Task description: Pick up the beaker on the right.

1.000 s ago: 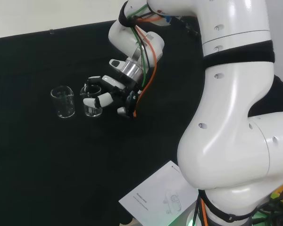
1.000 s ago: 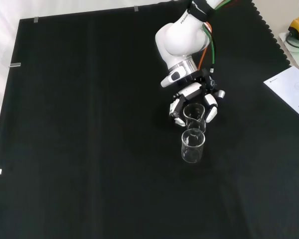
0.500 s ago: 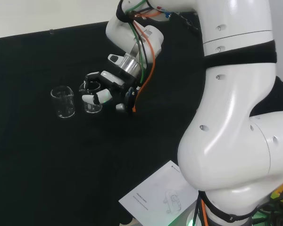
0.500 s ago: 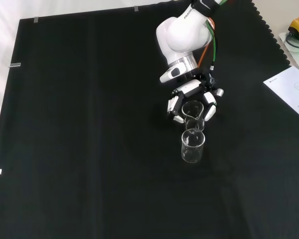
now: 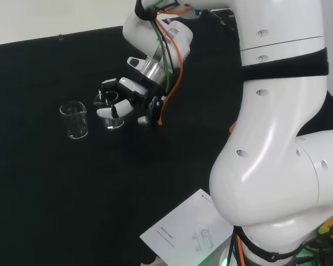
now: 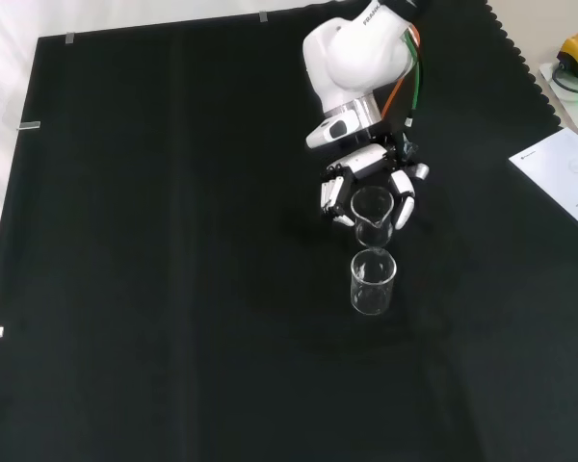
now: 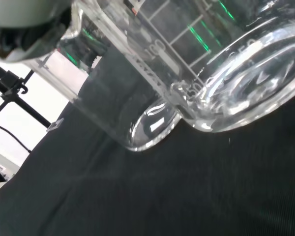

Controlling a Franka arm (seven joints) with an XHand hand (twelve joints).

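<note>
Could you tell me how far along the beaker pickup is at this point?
Done: the hand has closed its fingers around the right beaker, the one right of the other beaker in the head view. In hand: the lift seems under way; in the front view the held beaker's base sits just above the other's rim. Left: raising it well clear of the black cloth.

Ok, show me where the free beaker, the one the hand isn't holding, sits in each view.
Head view: free beaker stands at centre left, left of the hand.
Front view: it stands just right of centre, directly below the hand.
Wrist view: its base lies on the cloth beside the held beaker.
Shared landmark: the held beaker next to it.
</note>
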